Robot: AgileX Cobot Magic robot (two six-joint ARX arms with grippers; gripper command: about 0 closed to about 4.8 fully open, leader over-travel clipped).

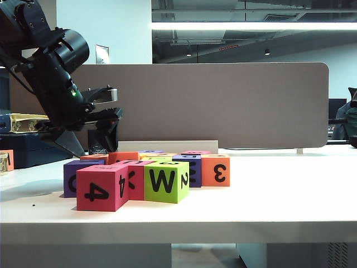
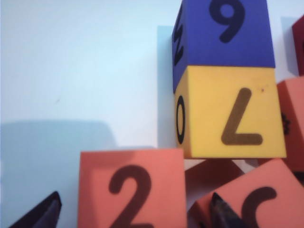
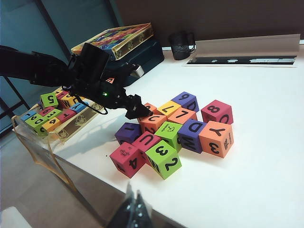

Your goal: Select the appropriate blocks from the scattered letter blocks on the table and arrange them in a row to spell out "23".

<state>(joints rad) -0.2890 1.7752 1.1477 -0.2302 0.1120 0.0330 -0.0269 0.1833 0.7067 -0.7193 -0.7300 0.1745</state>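
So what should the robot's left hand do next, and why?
Probably lower straight down and close on the orange foam cube showing "2". The left hand is open, with one finger on each side of that cube, and "23" needs a 2. The right hand waits near the white table edge, away from the blocks.

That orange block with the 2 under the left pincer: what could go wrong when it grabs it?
The left pincer hangs open over the orange 2 block. An orange neighbour sits tight against it, right under one fingertip, so that finger may land on it or shove it. The yellow 7 block also sits close and could get nudged. The right pincer waits apart.
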